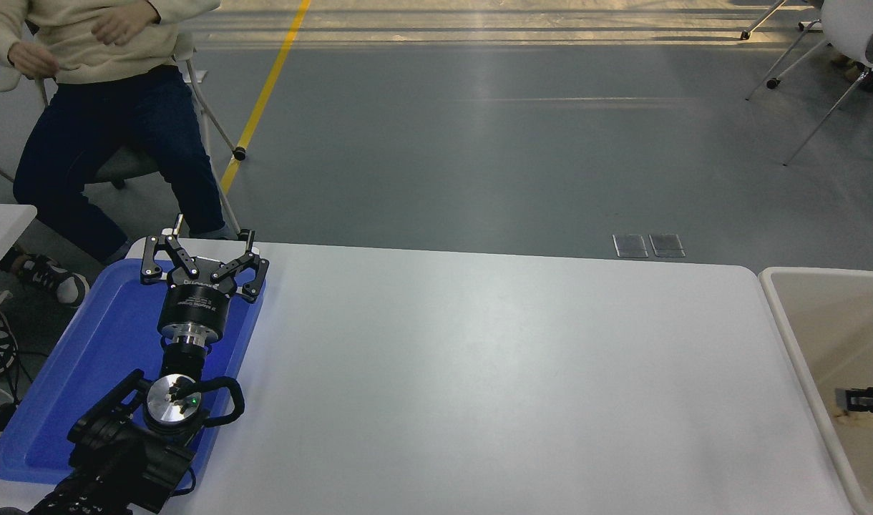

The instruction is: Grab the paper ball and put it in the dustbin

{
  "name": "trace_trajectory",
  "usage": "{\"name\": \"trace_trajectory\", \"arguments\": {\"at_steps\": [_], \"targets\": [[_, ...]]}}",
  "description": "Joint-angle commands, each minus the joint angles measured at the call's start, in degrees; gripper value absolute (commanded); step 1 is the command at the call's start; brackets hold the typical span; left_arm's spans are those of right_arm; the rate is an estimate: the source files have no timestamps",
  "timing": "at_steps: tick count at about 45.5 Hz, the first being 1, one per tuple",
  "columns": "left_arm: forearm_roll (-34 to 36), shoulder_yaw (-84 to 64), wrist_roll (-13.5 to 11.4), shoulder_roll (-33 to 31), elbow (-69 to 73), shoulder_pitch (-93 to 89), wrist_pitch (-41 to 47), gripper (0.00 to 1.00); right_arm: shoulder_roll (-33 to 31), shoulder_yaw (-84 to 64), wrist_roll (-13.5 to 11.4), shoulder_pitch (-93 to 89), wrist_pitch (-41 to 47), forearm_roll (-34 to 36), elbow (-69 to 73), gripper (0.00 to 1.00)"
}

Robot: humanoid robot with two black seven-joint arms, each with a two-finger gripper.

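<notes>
The cream dustbin (pixel 837 322) stands at the table's right end, cut off by the picture's edge. My right gripper (pixel 866 399) comes in from the right edge, low inside the dustbin; only a small black part of it shows. A lumpy tan bit just under it looks like the paper ball (pixel 857 418), lying in the bin or held there; I cannot tell which. My left gripper (pixel 200 247) is parked over the blue tray (pixel 86 357) at the lower left, open and empty.
A person (pixel 107 107) in a cream top and dark trousers sits on a chair beyond the table's far left corner, hands raised. A second white table's corner (pixel 0 222) shows at the left edge. Chairs (pixel 823 64) stand on the floor at the far right.
</notes>
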Motion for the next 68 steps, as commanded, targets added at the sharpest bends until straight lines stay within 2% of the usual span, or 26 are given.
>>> {"name": "trace_trajectory", "arguments": {"at_steps": [1,9,20,30,43,52,57,68], "targets": [[0.0,0.0,0.0,-0.01,0.0,-0.09,0.0,1.0,0.14,0.63,-0.1,-0.07,-0.09,0.04,-0.14,1.0],[0.0,0.0,0.0,-0.01,0.0,0.0,0.0,1.0,0.14,4.93,-0.1,1.33,-0.18,0.74,-0.93,1.0],[0.0,0.0,0.0,-0.01,0.0,-0.09,0.0,1.0,0.31,18.46,-0.19,5.46,-0.09,3.55,-0.85,1.0],[0.0,0.0,0.0,-0.01,0.0,-0.09,0.0,1.0,1.1,41.39,-0.19,8.37,0.0,7.15,0.2,1.0],[0.0,0.0,0.0,-0.01,0.0,0.0,0.0,1.0,-1.88,76.99,-0.1,7.93,0.35,8.12,15.22,1.0],[0.0,0.0,0.0,-0.01,0.0,0.0,0.0,1.0,-2.85,89.39,-0.1,4.15,0.52,8.56,27.35,1.0],[0.0,0.0,0.0,-0.01,0.0,0.0,0.0,1.0,-2.68,93.53,-0.1,1.87,0.61,12.94,32.37,1.0],[0.0,0.0,0.0,-0.01,0.0,0.0,0.0,1.0,-2.24,94.41,0.16,0.37,1.49,27.8,37.47,1.0]]}}
